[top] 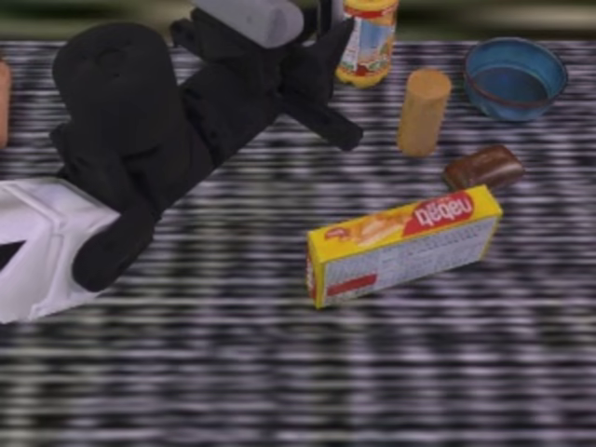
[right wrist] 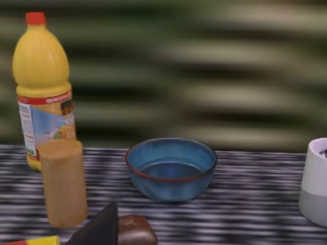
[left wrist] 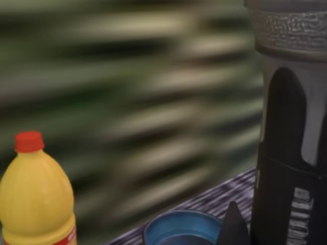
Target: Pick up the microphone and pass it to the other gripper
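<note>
My left arm reaches from the table's left side toward the back middle, and its gripper is lifted well above the table. It is shut on the microphone, whose silver-grey head points up toward the top camera. In the left wrist view the microphone fills one side, with the mesh head above the black handle. One dark fingertip shows just beside that handle. My right gripper is outside the top view. Only a dark tip of it shows in its own wrist view, low over the table near a brown lump.
At the back stand a yellow bottle, a tan cylinder and a blue bowl. A brown rounded object and a yellow box lie nearer the middle right. The right wrist view also shows a white-grey cup.
</note>
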